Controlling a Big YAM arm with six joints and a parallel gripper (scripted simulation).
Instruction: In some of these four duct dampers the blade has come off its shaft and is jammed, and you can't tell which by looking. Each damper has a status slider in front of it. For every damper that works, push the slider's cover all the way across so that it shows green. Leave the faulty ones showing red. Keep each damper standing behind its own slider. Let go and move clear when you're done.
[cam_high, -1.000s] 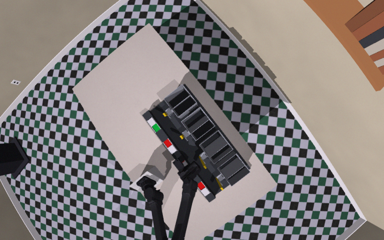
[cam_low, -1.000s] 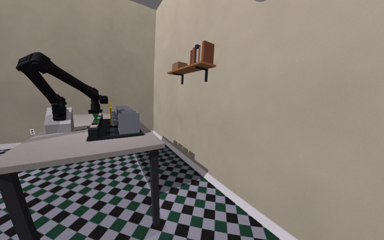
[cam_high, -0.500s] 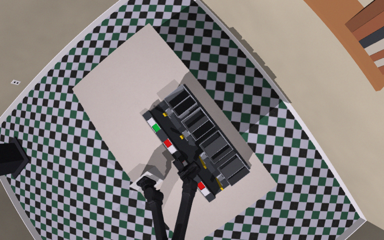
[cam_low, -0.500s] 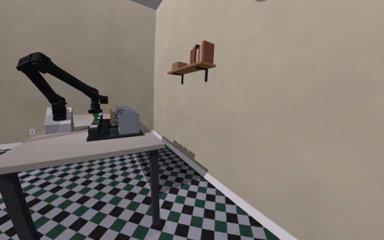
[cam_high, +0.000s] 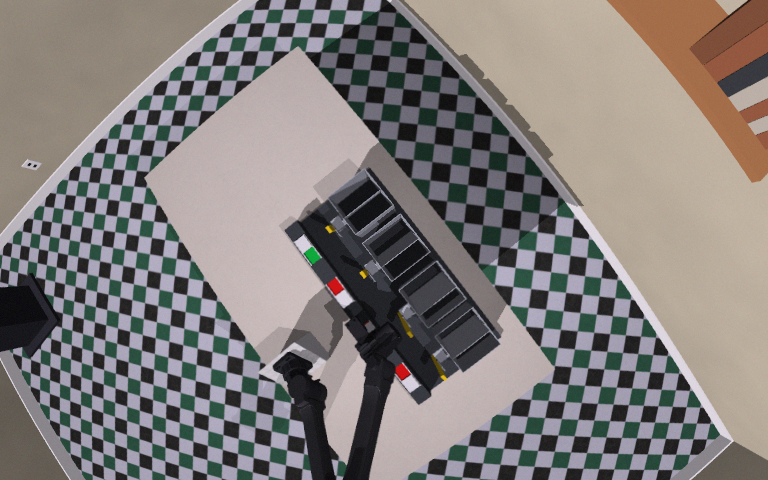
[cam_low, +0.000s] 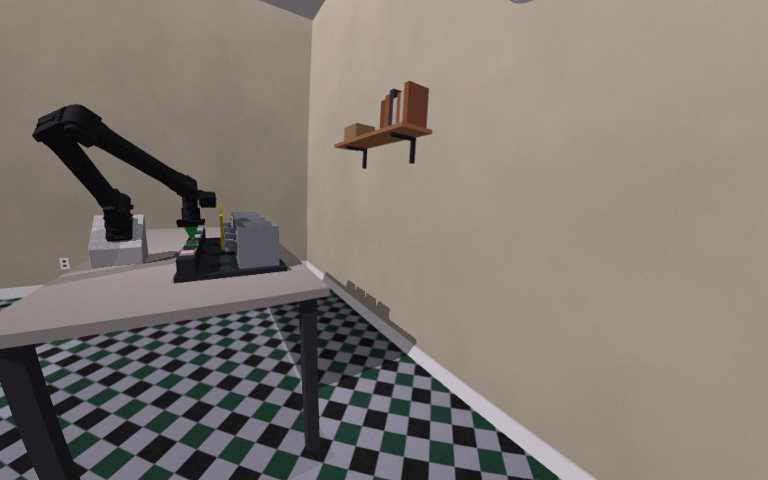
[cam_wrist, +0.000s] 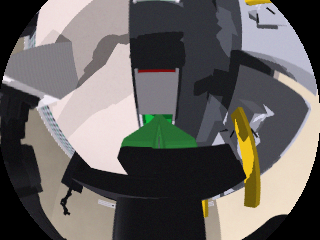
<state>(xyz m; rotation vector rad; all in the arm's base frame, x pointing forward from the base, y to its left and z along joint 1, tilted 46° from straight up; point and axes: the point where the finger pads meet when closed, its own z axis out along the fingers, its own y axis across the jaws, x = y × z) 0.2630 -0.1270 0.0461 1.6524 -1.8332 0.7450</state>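
Note:
My gripper is shut and empty, its green fingertips at the third slider's cover. In the wrist view a thin red strip shows beyond that cover and green shows by the fingertips. In the top view the arm hides most of this slider. The first slider shows green, its white cover at the upper-left end. The second shows red and the fourth shows red. Four grey dampers, including the first and fourth, stand in a row behind the sliders.
Yellow levers stand between the sliders and dampers; one rises close beside the gripper in the wrist view. The arm's pale base block stands on the table.

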